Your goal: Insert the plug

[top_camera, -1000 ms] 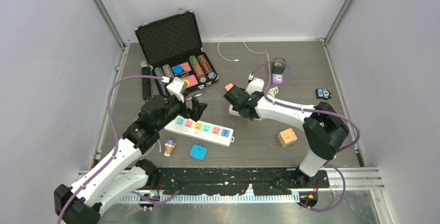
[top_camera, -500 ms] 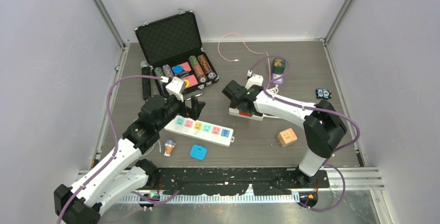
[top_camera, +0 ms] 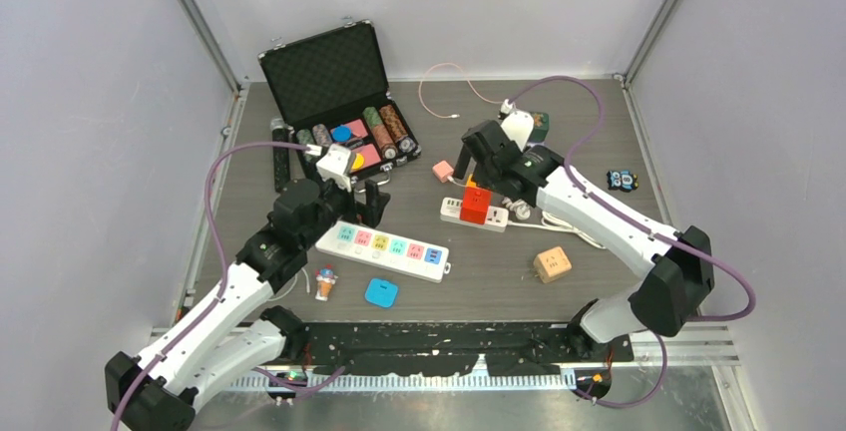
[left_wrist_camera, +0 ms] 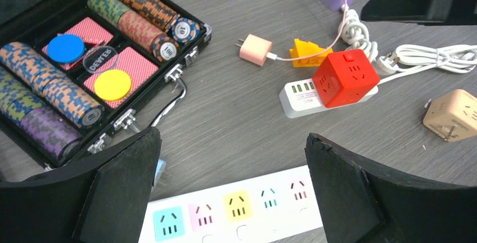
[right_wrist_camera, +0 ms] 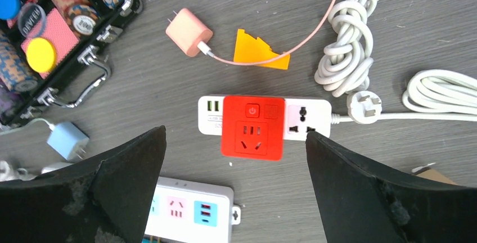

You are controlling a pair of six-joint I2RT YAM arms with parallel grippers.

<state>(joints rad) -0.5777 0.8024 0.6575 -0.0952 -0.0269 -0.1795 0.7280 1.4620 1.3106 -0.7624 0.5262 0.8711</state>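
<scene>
The red cube plug (right_wrist_camera: 251, 126) is seen seated on top of the white power strip (right_wrist_camera: 306, 116), squarely over its middle sockets. The strip's USB end is left showing on one side and a universal socket on the other. Since the cube stands level with nothing gripping it, the insertion is judged to be done or very nearly so. The right gripper (right_wrist_camera: 235, 131) is held directly above the cube with its jaws spread wide and nothing between them, one finger to either side and clear of the cube. This pose is judged to suit a release, the cube being left to the socket alone. The left gripper (left_wrist_camera: 233, 135) is likewise spread wide and empty, and is hung high over the pastel power strip (left_wrist_camera: 225, 212) near the open chip case (top_camera: 324, 72), well apart from the cube. No part in the insertion is apparent for it, and it is probably parked there to be kept out of the right arm's way. Beyond the white strip a pink charger (right_wrist_camera: 188, 32) is laid on the desk (top_camera: 499, 276) with its prongs free and its thin cable run past a yellow wedge (right_wrist_camera: 260, 53), so it is plugged into nothing. A coiled white cord (right_wrist_camera: 349, 46) is bundled near the strip's far end. How deep the cube's pins are sunk cannot be told from above.
</scene>
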